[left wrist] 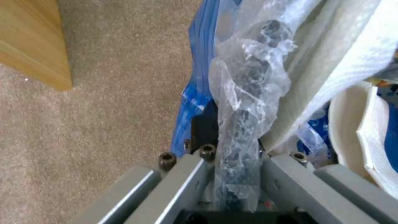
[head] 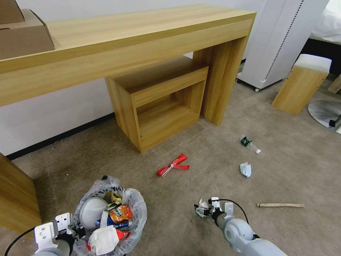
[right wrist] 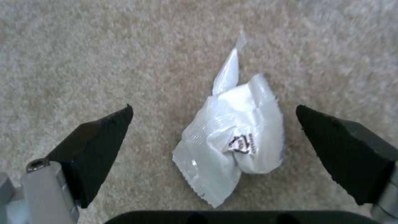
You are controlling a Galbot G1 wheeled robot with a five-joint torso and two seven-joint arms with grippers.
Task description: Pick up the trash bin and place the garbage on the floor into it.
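Garbage: a white wrapper (right wrist: pixel 232 137) lies on the floor (right wrist: pixel 83 62) between the right hand's (right wrist: pixel 213 137) spread fingers; left hand (left wrist: pixel 236 174) pinches the trash bin's (head: pixel 136 208) rim.

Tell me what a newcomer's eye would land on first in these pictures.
First, the trash bin at the lower left, stuffed with colourful litter, its bagged rim pinched in the left gripper. Next, the right gripper, fingers spread open on either side of a crumpled white wrapper lying on the carpet. Farther out, the red wrapper stands out in front of the wooden shelf unit.
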